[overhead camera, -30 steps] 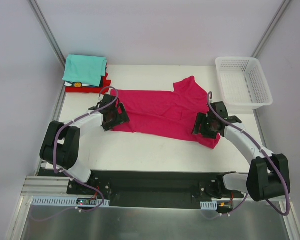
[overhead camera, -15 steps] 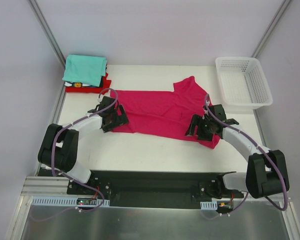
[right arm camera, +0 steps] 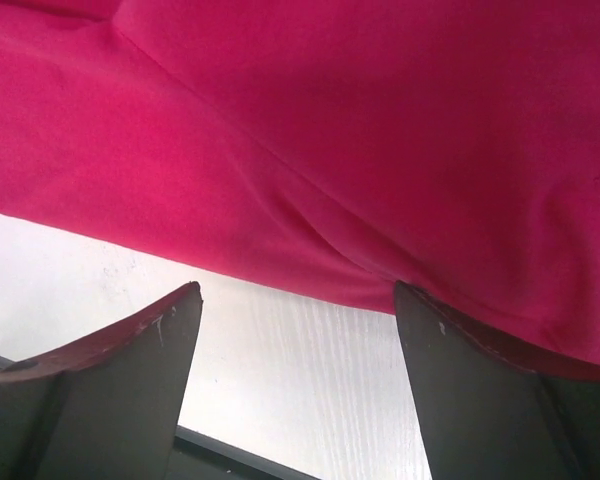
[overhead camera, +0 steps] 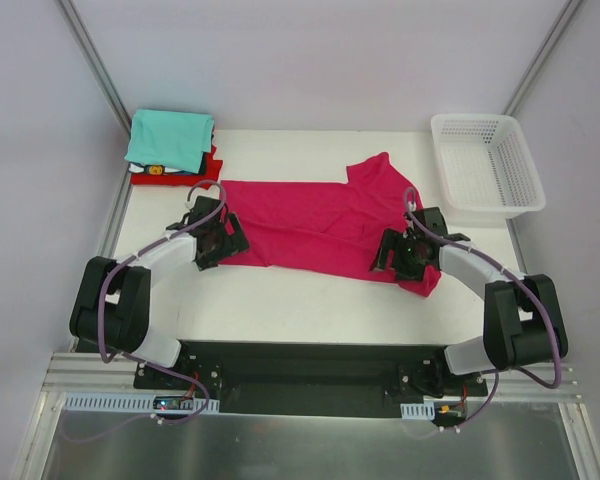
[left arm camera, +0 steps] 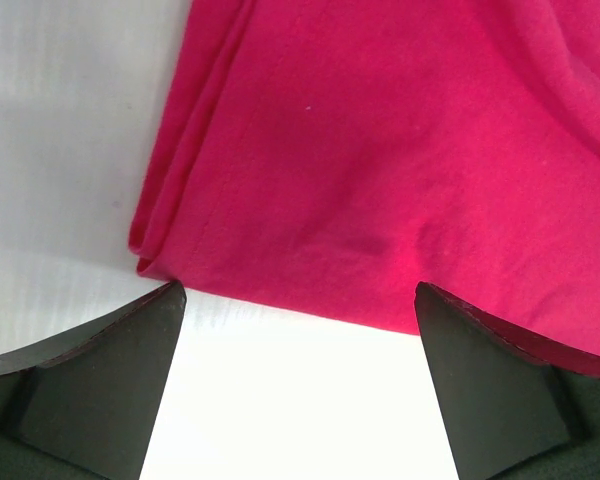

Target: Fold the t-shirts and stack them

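A large magenta-pink t-shirt [overhead camera: 320,222] lies spread across the middle of the white table, folded lengthwise. My left gripper [overhead camera: 218,238] stands open at the shirt's left near corner. In the left wrist view the shirt's folded edge [left arm camera: 380,200] lies just beyond the gripper [left arm camera: 298,300], with only bare table between the fingers. My right gripper [overhead camera: 402,255] is open at the shirt's right near edge. In the right wrist view the hem [right arm camera: 320,180] runs just past the gripper [right arm camera: 295,300]. Folded t-shirts [overhead camera: 172,145], teal on top of red, sit stacked at the back left.
A white plastic mesh basket [overhead camera: 487,165] stands at the back right corner. The table [overhead camera: 310,300] ends in a black mounting rail at the near side. Metal frame posts rise at the back left and back right.
My right gripper has opened wider and shifted left along the shirt's near edge. The left gripper has slid slightly left and toward me, staying open. The shirt has hardly moved.
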Action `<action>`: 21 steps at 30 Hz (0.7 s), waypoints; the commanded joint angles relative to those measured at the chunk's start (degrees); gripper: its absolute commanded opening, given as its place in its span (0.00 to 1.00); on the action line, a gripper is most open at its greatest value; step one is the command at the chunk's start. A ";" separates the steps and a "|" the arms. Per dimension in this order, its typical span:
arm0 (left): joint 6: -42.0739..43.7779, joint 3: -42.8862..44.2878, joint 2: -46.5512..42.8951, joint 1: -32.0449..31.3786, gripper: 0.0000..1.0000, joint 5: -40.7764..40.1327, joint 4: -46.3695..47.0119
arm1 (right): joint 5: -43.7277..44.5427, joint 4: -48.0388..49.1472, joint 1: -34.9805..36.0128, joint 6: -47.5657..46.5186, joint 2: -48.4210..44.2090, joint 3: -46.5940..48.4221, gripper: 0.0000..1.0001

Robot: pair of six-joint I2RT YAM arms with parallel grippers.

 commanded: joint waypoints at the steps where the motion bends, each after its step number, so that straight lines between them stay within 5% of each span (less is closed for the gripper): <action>1: 1.75 -1.00 -3.07 1.03 0.99 -1.73 -2.05 | 2.12 -0.67 -1.61 -2.97 1.32 2.65 0.82; 21: 0.00 2.94 -6.32 1.21 0.99 2.75 -3.19 | 0.02 -3.83 -3.64 -4.38 0.45 4.93 0.84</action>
